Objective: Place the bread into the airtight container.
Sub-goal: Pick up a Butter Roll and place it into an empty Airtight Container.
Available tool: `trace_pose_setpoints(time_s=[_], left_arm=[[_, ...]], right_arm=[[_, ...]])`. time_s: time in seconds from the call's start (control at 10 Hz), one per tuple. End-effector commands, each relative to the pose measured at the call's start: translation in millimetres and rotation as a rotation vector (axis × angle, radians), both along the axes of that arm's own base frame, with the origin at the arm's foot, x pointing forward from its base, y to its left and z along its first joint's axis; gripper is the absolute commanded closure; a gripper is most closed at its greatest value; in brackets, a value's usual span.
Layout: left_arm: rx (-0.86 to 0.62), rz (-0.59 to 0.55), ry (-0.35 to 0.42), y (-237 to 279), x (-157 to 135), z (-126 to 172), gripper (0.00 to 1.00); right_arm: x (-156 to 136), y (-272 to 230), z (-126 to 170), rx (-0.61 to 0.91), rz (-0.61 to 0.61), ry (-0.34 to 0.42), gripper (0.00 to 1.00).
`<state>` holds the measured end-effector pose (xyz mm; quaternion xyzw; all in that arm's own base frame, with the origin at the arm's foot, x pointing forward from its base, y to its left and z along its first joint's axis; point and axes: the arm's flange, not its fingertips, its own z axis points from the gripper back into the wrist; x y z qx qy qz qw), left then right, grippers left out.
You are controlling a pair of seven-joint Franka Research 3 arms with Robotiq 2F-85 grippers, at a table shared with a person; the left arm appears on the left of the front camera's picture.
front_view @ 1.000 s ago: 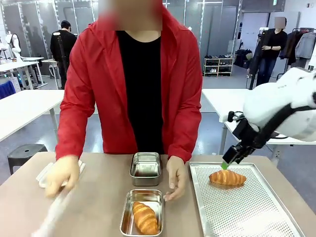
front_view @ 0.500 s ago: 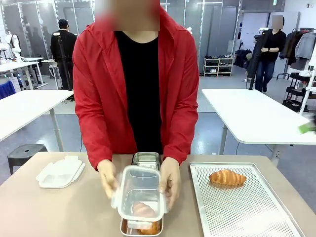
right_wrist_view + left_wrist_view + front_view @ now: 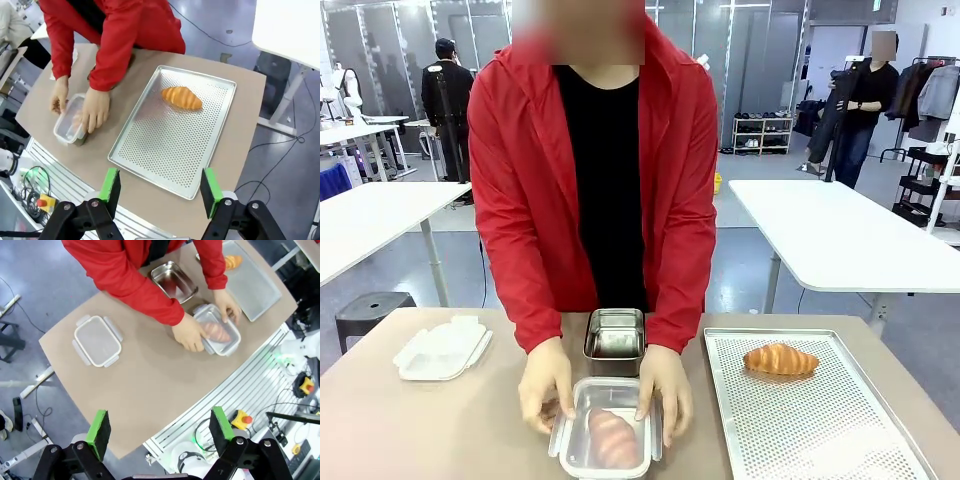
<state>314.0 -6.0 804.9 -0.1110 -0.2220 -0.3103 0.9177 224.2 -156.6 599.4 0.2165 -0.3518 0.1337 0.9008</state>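
The person's hands [image 3: 546, 382] are pressing a clear lid [image 3: 608, 400] onto the container [image 3: 576, 450] at the middle of the worktop's [image 3: 470, 430] near edge. The bread [image 3: 610, 438] is lying inside it, under the lid. A second container [image 3: 615, 340] is sitting just behind. A second bread [image 3: 780, 359] is resting on the tray [image 3: 820, 430] along the right edge, and a spare lid [image 3: 440, 348] is lying near the far left corner. The left tool [image 3: 160, 422] and the right tool [image 3: 160, 180] are hanging high above the worktop, jaws spread wide, gripping nothing.
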Motion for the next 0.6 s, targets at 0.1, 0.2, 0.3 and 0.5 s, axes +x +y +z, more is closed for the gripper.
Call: trace_pose_setpoints(time_s=[0.1, 0.2, 0.3, 0.5], left_arm=[[-0.003, -0.014, 0.005, 0.6, -2.3, 1.0, 0.00], [-0.003, -0.014, 0.005, 0.6, -2.3, 1.0, 0.00], [-0.003, -0.014, 0.005, 0.6, -2.3, 1.0, 0.00], [-0.003, -0.014, 0.005, 0.6, -2.3, 1.0, 0.00]], right_arm=[[8.0, -1.7, -0.1, -0.013, 0.001, 0.010, 0.19], [8.0, -1.7, -0.1, -0.013, 0.001, 0.010, 0.19], [8.0, -1.7, -0.1, -0.013, 0.001, 0.010, 0.19], [8.0, -1.7, -0.1, -0.013, 0.001, 0.010, 0.19]])
